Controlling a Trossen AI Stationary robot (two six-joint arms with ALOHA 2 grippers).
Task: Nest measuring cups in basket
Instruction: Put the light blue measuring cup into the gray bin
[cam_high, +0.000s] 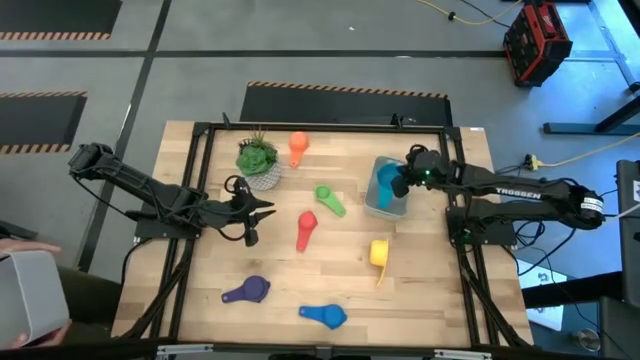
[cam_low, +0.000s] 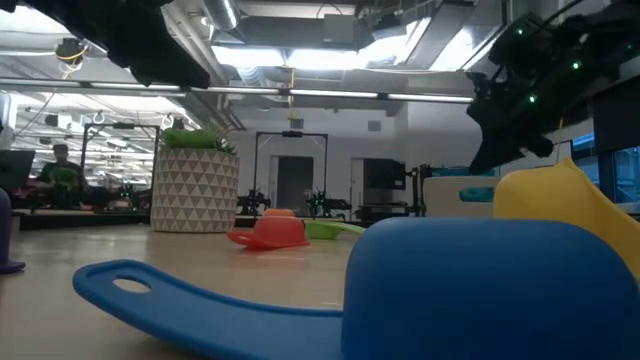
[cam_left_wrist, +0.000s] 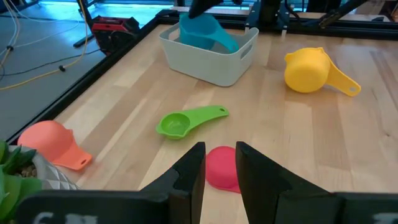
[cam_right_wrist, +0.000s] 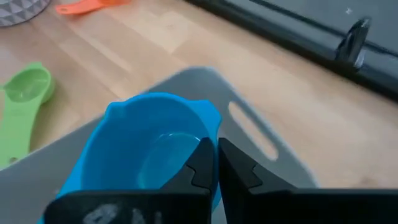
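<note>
The basket (cam_high: 404, 209), right of centre in the high view, is the biggest task thing, and the right gripper (cam_high: 401, 184) hangs over it with its fingers pinched tight on the rim of the teal cup (cam_right_wrist: 146, 152). My read: the first and largest cup is being lowered in, so the next move calls for letting go once it sits flat on the basket floor.

The left gripper (cam_high: 252, 208), left of centre, is narrowly parted and empty, pointing at the red cup (cam_left_wrist: 221, 167) just ahead (a likely next pick).

Then, downward in size: yellow cup (cam_high: 379, 254) lower right, blue cup (cam_high: 323, 316) and purple cup (cam_high: 247, 291) along the bottom, orange cup (cam_high: 298, 148) at top, green cup (cam_high: 330, 200) beside the basket.

The potted plant (cam_high: 259, 162), upper left, stands clear of every route.
</note>
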